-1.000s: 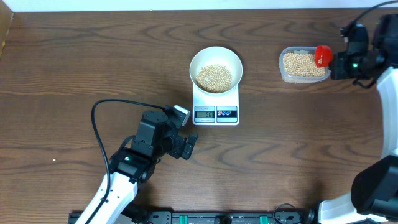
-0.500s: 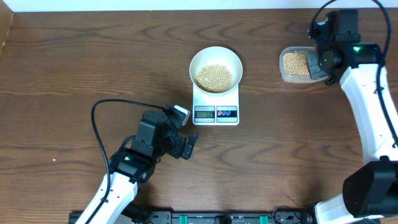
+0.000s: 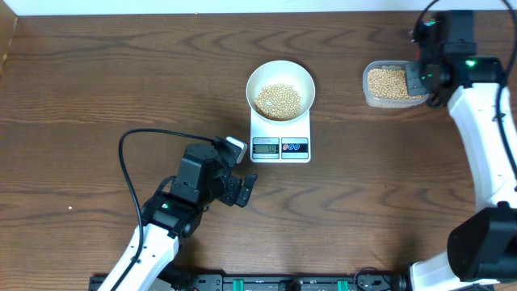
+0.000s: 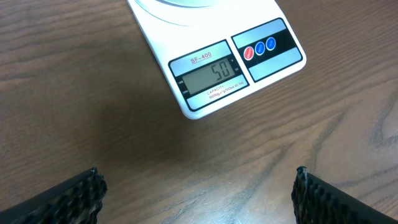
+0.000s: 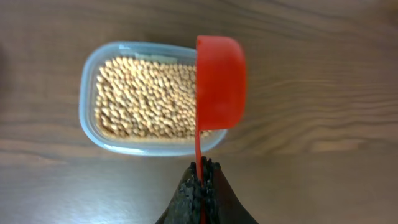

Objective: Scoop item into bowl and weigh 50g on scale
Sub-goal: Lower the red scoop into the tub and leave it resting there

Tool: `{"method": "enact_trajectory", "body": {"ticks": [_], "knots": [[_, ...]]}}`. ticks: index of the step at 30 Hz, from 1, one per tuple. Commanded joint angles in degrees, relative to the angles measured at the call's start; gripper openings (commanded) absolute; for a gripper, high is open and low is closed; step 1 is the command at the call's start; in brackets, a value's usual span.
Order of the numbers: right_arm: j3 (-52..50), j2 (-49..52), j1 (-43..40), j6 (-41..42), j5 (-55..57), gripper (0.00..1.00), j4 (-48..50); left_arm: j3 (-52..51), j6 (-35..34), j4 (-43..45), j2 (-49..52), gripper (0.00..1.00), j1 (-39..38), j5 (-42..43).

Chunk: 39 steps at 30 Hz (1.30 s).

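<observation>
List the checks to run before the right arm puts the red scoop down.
1. The display on the scale reads 50: ok.
2. The white bowl sits on the scale with soybeans inside: ok.
3. The right hand is shut on the handle of the red scoop: ok.
4. The scoop is empty: cannot tell, as its inside is not visible.
5. The scoop is fully over the clear tub: not ok. In the wrist view it straddles the tub's rim.
6. The left hand is open and apart from the scale: ok.
</observation>
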Motion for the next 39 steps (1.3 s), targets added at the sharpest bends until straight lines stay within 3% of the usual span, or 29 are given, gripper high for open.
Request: {"method": "enact_trajectory", "body": {"ticks": [1,5,17,35,39], "knots": [[-0.11,0.5,-3.89,5.51,-15.76,0.01,1.38,1.38,0.81,-0.04,0.0,0.98,0.35,-0.52],[-0.13,0.63,-7.26,11.56,-24.59,0.01,2.6,1.38,0.81,-0.04,0.0,0.98,0.35,-0.52],[-0.17,8.07,-8.33,28.52,-26.38,0.01,3.85,1.38,0.81,-0.04,0.0,0.98,0.35,-0.52],[-0.2,13.81,-8.92,29.46,-28.81,0.02,5.4,1.38,0.81,-0.04,0.0,0.98,0.35,-0.52],[-0.2,13.92,-8.85,29.44,-28.83,0.17,5.31,1.38,0.81,-0.04,0.0,0.98,0.35,-0.52]]}}
